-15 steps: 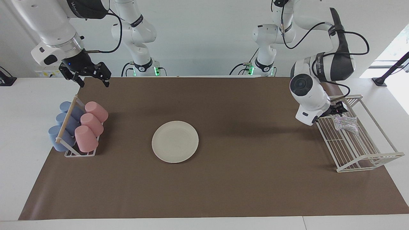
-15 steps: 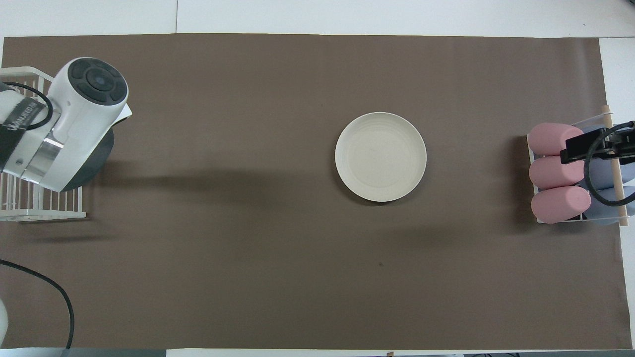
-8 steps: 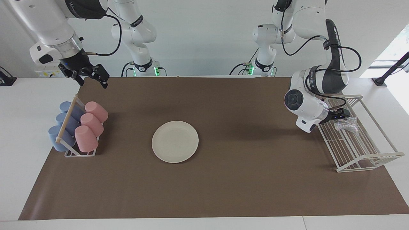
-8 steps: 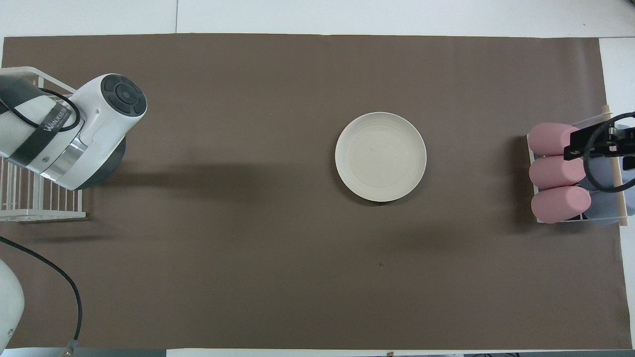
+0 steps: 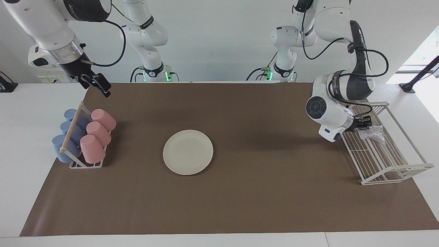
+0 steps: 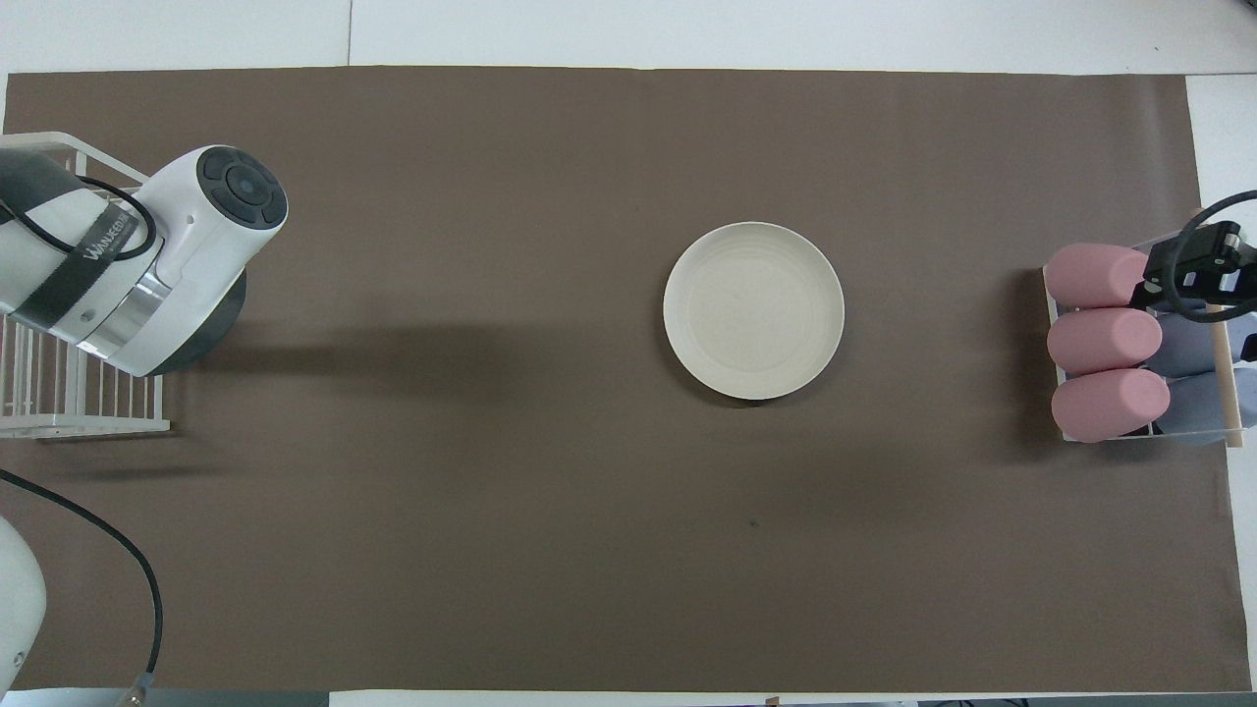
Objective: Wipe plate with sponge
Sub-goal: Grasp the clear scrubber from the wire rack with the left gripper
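At 9 o'clock in the facing view, toward the right arm's end of the table [image 5: 20, 144], the right hand [image 5: 97, 84] hangs in the air over the edge of the brown mat [image 5: 260, 192]. The cup rack [image 5: 72, 127], with its pink cups [image 5: 97, 134] and blue cups [image 5: 65, 137], lies on the mat below it. The hand is seen side-on, and whether it is apart or together cannot be told.

At the centre of the mat, the plate [image 5: 188, 152] lies flat and bare, well apart from both hands. The cup rack is at its 9 o'clock in the facing view.

At 3 o'clock from the plate, toward the left arm's end, the left hand [image 5: 364, 123] reaches into the white wire rack [image 5: 370, 157]. The sponge [image 5: 374, 133] lies in this rack at the end nearer the robots. It sits directly at the hand's tips, at about 4 o'clock from them. The two appear to touch, but whether the hand is clamped on the sponge cannot be told. In the overhead view the left wrist hides both.

Compared with one second ago, the right hand has turned, so it no longer shows its spread. The left wrist has shifted slightly toward the plate, and the hand has closed in on the sponge. The plate and both racks have not moved.
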You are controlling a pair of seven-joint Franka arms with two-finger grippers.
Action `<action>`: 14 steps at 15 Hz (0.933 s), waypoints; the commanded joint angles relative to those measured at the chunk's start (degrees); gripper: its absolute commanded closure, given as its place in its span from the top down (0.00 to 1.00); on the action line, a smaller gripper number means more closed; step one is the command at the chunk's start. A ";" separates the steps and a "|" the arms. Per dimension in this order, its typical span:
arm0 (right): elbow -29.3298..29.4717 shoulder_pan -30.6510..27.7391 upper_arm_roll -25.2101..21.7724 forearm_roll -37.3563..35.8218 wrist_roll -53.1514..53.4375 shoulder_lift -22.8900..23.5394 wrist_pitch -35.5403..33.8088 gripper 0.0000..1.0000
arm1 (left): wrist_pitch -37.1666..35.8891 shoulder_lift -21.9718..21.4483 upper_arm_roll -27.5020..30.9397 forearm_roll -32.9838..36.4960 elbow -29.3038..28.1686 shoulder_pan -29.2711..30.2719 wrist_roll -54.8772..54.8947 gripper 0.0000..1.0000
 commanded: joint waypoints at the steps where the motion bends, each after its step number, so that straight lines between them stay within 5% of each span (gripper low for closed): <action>1: -1.62 0.16 0.42 -0.05 6.94 -1.42 -1.74 1.00 | -0.67 -1.04 -0.11 0.90 -0.58 0.36 -0.25 0.00; 8: -1.27 1.92 1.20 0.04 22.51 -1.68 -4.20 1.00 | -0.58 -1.66 -0.46 -2.51 3.09 1.42 2.12 0.00; 14: -1.62 3.15 2.09 0.22 22.44 -2.83 -4.64 1.00 | -16.29 -1.66 -0.46 -33.93 23.99 0.98 3.01 0.00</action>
